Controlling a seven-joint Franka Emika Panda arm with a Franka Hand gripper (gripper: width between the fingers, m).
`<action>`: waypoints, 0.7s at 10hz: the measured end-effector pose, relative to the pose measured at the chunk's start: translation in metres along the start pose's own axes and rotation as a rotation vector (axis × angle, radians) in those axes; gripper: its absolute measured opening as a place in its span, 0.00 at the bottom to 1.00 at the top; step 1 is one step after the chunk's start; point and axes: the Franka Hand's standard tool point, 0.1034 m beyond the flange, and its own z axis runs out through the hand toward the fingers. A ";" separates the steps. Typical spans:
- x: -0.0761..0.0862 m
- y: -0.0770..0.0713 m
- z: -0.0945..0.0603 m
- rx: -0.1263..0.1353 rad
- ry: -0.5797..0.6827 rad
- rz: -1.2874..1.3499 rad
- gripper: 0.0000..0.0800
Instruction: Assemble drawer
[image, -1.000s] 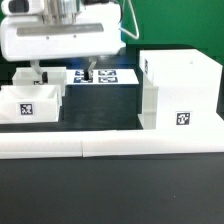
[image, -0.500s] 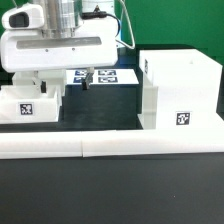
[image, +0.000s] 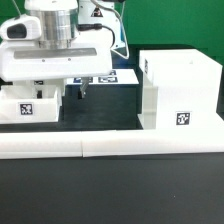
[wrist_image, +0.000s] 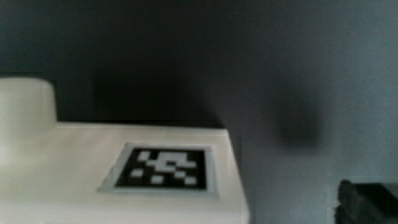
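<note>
Robot lab: arm (image: 52, 22), tagged drawer shell (image: 178, 85), blk bench (image: 110, 190), green backdrop (image: 175, 25).

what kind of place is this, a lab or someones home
Most likely a robotics lab bench: a tagged white drawer shell, white border bars fencing a black table, and a green backdrop behind.

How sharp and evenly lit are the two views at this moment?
Exterior view: fairly sharp; the tag on the shell reads clearly, though the white plastic is nearly washed out. Wrist view: soft and blurred; the white part carries a smeared pattern against a dark, shadowy background.
</note>
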 end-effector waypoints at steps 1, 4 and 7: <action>0.001 0.000 0.002 -0.005 0.006 -0.002 0.81; 0.003 -0.002 0.003 -0.010 0.016 -0.007 0.81; 0.003 -0.002 0.003 -0.010 0.016 -0.006 0.51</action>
